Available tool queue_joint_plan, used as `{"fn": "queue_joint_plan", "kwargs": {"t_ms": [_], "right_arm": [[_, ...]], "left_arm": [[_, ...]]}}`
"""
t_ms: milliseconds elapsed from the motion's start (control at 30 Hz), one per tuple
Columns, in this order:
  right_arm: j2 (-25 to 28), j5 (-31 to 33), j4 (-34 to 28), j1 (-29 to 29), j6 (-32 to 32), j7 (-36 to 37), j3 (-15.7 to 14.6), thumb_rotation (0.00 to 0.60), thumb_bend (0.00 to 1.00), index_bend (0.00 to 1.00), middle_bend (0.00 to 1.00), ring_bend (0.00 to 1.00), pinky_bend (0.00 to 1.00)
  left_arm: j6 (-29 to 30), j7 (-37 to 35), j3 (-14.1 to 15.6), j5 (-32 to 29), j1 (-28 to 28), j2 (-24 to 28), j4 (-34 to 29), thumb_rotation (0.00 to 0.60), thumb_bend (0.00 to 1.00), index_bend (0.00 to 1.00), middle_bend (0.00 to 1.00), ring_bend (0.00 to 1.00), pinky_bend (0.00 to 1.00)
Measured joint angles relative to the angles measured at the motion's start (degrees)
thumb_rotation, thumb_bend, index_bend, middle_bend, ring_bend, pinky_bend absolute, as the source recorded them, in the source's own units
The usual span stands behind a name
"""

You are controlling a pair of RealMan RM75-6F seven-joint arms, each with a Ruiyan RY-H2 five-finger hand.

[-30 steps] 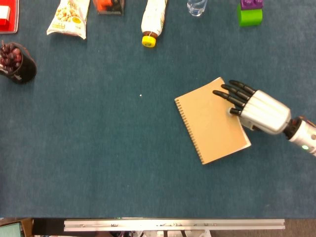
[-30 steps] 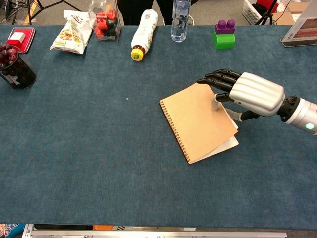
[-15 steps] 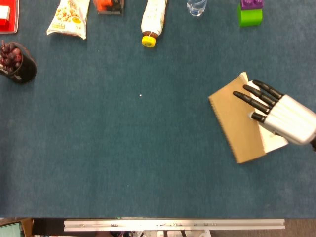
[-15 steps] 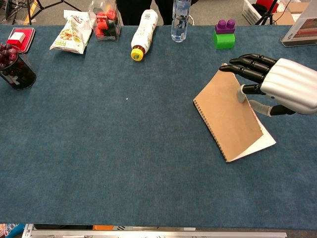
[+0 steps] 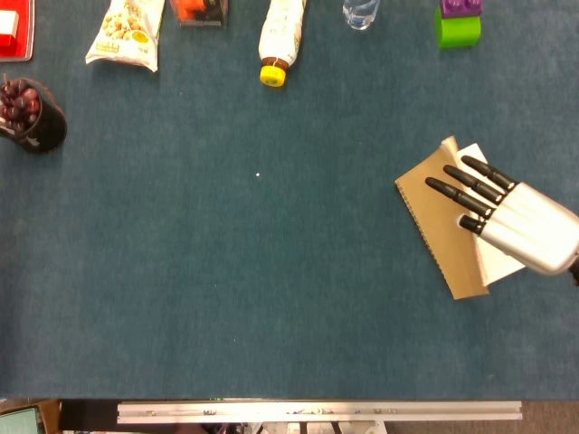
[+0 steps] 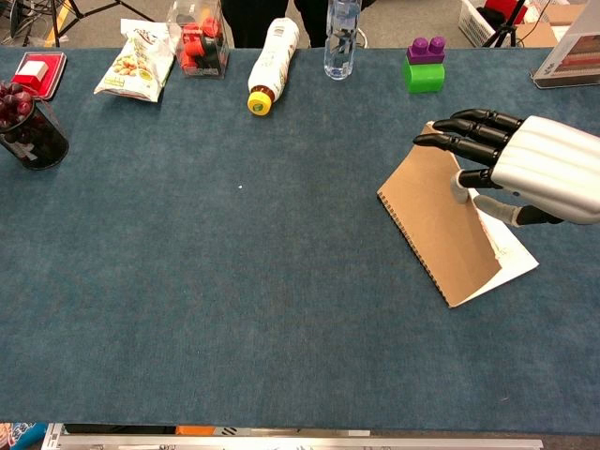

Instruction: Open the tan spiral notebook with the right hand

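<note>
The tan spiral notebook (image 5: pixel 441 231) lies at the right of the blue table, its spiral edge facing left. Its tan cover (image 6: pixel 433 220) is lifted and stands tilted, hinged on the spiral, with a white page (image 6: pixel 511 261) bared beneath it. My right hand (image 5: pixel 520 226) is at the cover's free edge; the dark fingers (image 6: pixel 464 141) reach over the cover's top while the thumb sits under it, so the hand holds the cover. The same hand shows silver-backed in the chest view (image 6: pixel 548 173). The left hand is in neither view.
Along the far edge stand a snack bag (image 6: pixel 131 61), a red item in a clear box (image 6: pixel 200 42), a lying yellow-capped bottle (image 6: pixel 269 64), a water bottle (image 6: pixel 341 37) and a green-and-purple block (image 6: pixel 424 66). A dark cup of red fruit (image 6: pixel 30 127) stands far left.
The notebook has slid to the right with my right hand. Its cover has risen from nearly flat to a steep tilt, exposing the white page.
</note>
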Motion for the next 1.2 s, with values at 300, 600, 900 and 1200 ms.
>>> {"fn": "queue_joint_plan", "kwargs": {"t_ms": [300,600,900,1200], "right_arm": [[-2.3,-1.3,2.9,-0.3,0.3,2.5,1.2,0.6,0.45,0.52,0.08,0.0,0.1],[-4.6,-2.4,4.5,0.1,0.7,4.7,1.8,0.6,0.44,0.44,0.08,0.0,0.1],[-8.1,-2.7,7.2,0.5,1.5,7.2,3.0,0.6,0.36,0.28,0.08,0.0,0.1],[-12.5,-2.1,10.8,0.7,3.2,10.5,4.5,0.6,0.31,0.27,0.08,0.0,0.1]], "left_arm": [[-0.2,0.0,0.2,-0.2,0.0,0.0,0.0,0.6,0.07,0.38,0.12,0.15,0.37],[-0.3,0.0,0.2,-0.5,0.1,0.1,-0.2,0.6,0.07,0.39,0.12,0.15,0.38],[-0.2,-0.3,0.3,-0.7,0.3,0.3,-0.2,0.6,0.07,0.39,0.12,0.15,0.38],[-0.5,-0.5,0.3,-1.0,0.3,0.2,-0.1,0.6,0.07,0.39,0.12,0.15,0.38]]}}
